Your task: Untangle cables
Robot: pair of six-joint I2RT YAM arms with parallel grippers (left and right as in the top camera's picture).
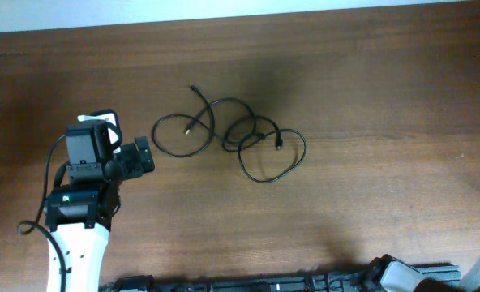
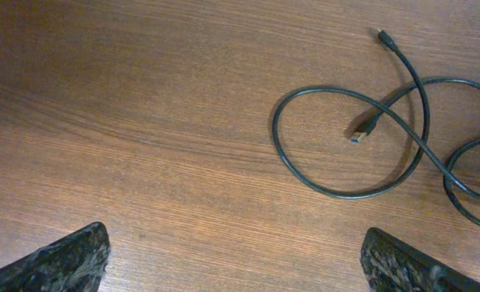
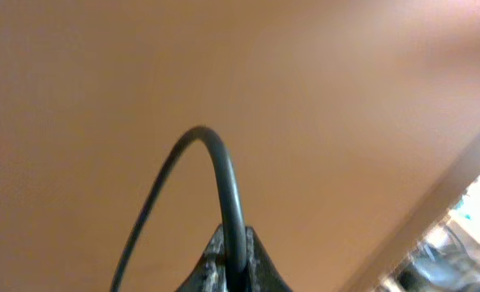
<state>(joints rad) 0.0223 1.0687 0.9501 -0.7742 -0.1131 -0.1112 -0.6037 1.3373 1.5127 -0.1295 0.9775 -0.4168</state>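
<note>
Left claw (image 2: 236,268) wide open, empty; right claw (image 3: 228,259) shut. Risk: I snag crossed cables (image 2: 275,130), tightening the tangle.

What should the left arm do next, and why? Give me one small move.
Probably ease the left gripper right and down over the nearest loop of the cables. Its jaws stand open, the loop lies just to the right of it, untouched, and the cables cross over each other beyond it.
</note>
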